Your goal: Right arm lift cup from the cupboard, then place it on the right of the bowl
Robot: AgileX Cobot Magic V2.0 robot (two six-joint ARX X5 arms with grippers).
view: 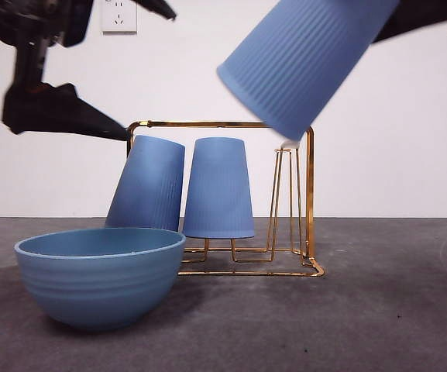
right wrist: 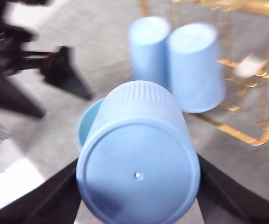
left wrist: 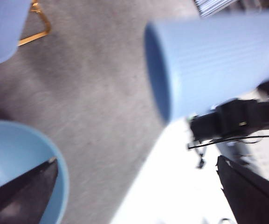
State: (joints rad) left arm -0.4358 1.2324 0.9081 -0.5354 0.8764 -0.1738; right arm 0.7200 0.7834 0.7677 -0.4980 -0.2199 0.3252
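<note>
Grey table (view: 409, 325): 3 cups, 1 bowl (view: 99, 279), 1 rack (view: 293, 232).

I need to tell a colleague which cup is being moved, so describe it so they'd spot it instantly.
Start at the gold wire rack behind the blue bowl. Two ribbed light-blue cups stand upside down in it. The one meant, the cup, is in the air above the rack's right end, tilted, clamped in the right gripper.

You have the ribbed light-blue cup (view: 304, 58) up in the air, tilted with its open mouth facing down and sideways, above the gold wire cupboard (view: 310, 194) and clear of it. Two matching cups stand upside down in that cupboard. The wide blue bowl (view: 99, 279) sits upright on the table in front.
</note>
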